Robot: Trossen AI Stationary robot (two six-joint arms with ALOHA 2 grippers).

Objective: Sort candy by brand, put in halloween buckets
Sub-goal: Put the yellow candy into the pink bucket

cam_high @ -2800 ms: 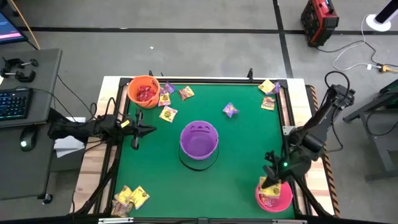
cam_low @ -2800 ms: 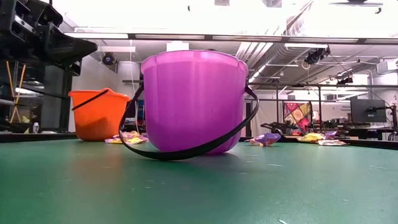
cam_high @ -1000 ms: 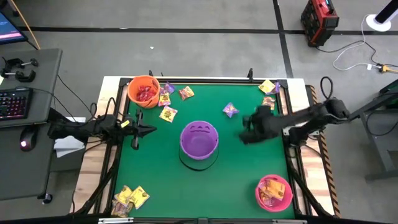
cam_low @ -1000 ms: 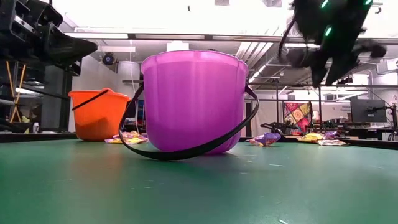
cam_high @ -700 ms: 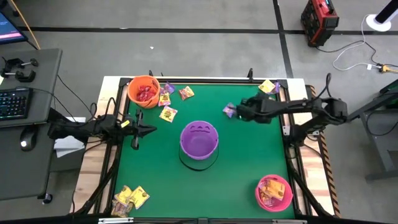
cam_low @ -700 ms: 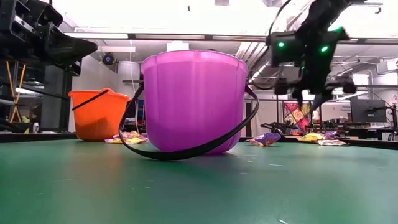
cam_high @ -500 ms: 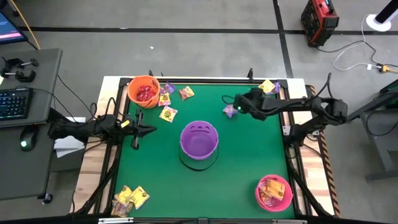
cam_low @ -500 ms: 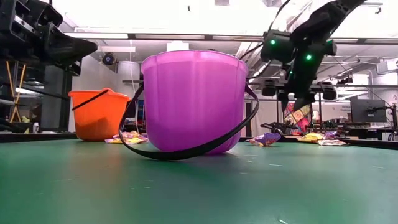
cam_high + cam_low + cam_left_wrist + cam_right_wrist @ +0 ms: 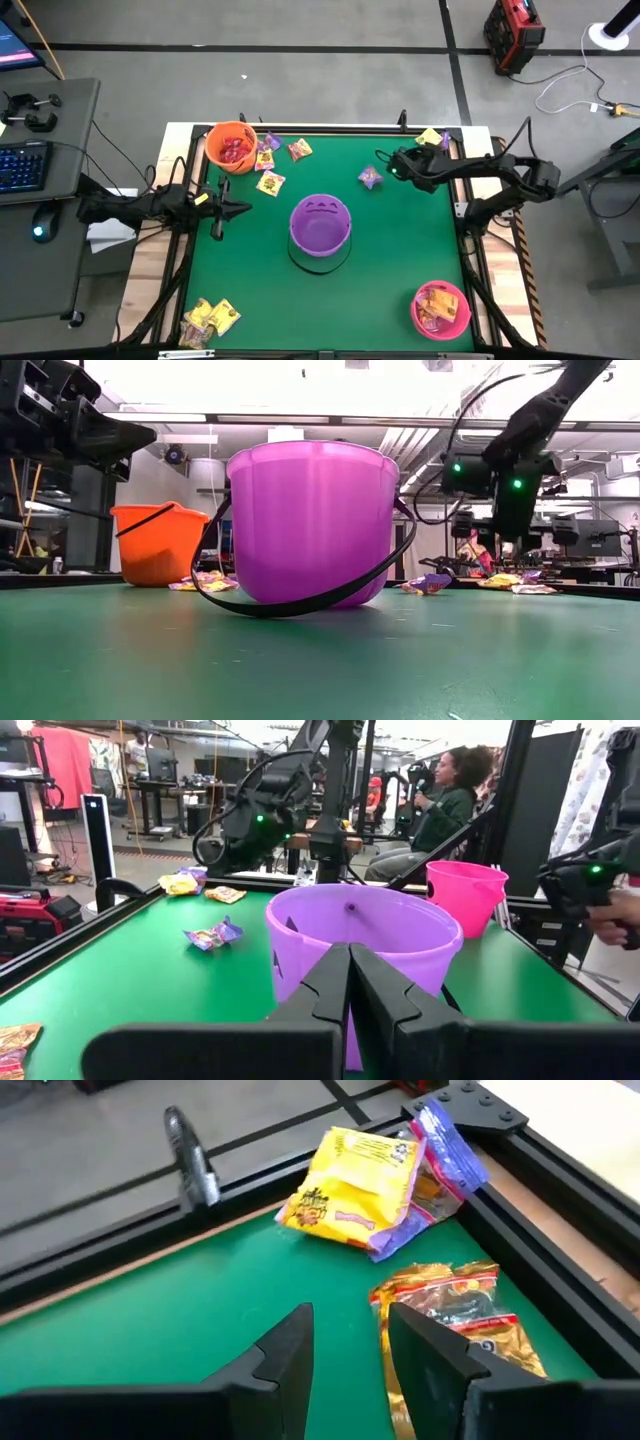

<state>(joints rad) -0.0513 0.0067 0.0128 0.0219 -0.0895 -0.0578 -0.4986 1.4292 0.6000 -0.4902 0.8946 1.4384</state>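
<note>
Green table, lab room (seated person), right end effector part-open, empty

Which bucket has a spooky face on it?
The purple bucket in the middle of the table. Seen from above, two eyes and a curved mouth show on it. The orange bucket and the pink bucket show no face.

Bright overhead glare, soft shadows
</note>
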